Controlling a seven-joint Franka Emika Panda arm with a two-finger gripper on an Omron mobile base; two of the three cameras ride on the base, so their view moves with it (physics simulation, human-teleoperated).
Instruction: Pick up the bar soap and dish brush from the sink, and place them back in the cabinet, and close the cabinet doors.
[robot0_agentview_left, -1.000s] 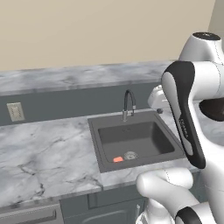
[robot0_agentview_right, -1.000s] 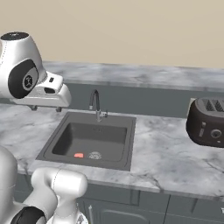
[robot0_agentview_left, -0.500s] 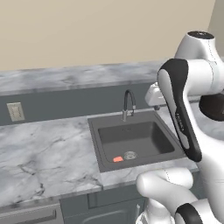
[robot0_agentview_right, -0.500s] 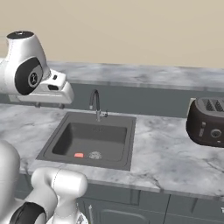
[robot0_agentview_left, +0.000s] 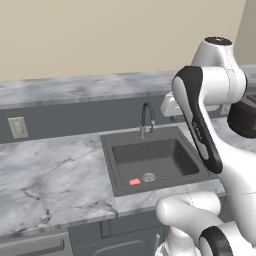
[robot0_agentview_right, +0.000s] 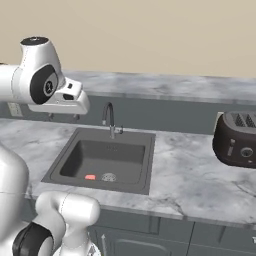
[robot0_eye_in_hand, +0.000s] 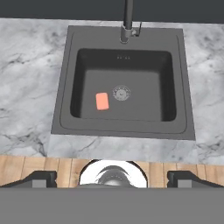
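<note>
Arm: upper links swung slightly toward frame centre versus a second ago; hand high above sink (robot0_eye_in_hand: 61, 78). Gripper (robot0_eye_in_hand: 112, 178): jaws fully apart, empty. Bar soap (robot0_eye_in_hand: 102, 101): basin floor, left of drain (robot0_eye_in_hand: 121, 92), untouched. Status: approach stage, descent pending.

bar soap (robot0_eye_in_hand: 102, 101) in the sink (robot0_eye_in_hand: 188, 118) just left of drain (robot0_eye_in_hand: 121, 92), faucet (robot0_eye_in_hand: 127, 19) behind, toaster (robot0_agentview_right: 236, 138) apparently on counter (robot0_agentview_right: 200, 175) to the right

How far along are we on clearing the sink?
Nothing looks done yet. The bar soap lies on the sink floor beside the drain. The gripper hangs open above the basin, holding nothing. I can't pick out the brush. Left: pick both items, put them in the cabinet, close its doors.
</note>
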